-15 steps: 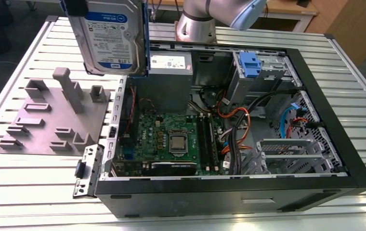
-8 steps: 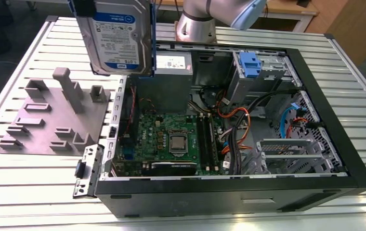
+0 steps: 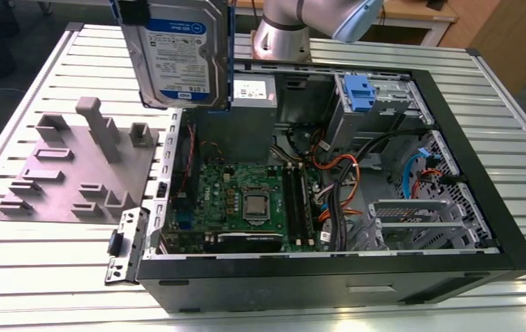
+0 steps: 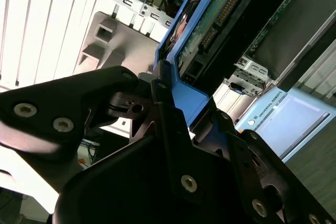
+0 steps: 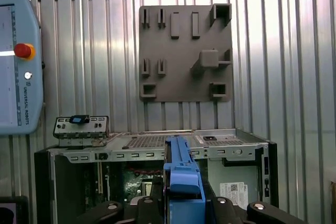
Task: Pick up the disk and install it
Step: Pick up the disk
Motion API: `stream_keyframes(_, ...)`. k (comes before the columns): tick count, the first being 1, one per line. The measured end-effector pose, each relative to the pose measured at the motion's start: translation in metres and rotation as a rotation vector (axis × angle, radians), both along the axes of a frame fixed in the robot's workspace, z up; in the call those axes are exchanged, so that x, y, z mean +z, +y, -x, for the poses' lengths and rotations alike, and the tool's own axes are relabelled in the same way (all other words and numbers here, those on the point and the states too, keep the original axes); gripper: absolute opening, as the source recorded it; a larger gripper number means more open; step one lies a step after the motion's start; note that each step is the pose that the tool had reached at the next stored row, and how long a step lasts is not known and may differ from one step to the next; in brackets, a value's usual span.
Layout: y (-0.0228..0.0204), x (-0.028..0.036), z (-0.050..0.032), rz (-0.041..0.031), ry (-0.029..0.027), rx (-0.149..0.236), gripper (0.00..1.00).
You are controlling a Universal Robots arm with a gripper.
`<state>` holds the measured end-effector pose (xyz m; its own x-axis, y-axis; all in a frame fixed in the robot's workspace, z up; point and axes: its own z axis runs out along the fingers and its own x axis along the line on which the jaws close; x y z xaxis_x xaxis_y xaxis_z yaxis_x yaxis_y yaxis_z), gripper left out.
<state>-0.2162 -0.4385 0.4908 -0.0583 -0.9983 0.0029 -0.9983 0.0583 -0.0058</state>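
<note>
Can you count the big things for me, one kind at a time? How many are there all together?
The disk, held up by the gripper: 1
Open computer case: 1
Blue-tabbed carrier inside that case: 1
Grey holder plate: 1
Control pendant: 1
Total: 5

In the exterior view we look obliquely from high on the open black computer case (image 3: 337, 280). The first wrist view faces straight down; the second sits close behind the blue-framed silver disk (image 4: 202, 30). All share that case.
</note>
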Motion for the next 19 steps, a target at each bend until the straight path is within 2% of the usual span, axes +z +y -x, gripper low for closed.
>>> stream_keyframes(7, -0.0002, -0.0002, -0.0003, 0.0001, 0.0001, 0.026, 0.36)
stream_keyframes(10, -0.0019, -0.0002, -0.0008, 0.0000, 0.0001, 0.031, 0.36)
stream_keyframes(19, -0.0053, -0.0003, -0.0100, 0.0002, 0.0004, 0.031, 0.36)
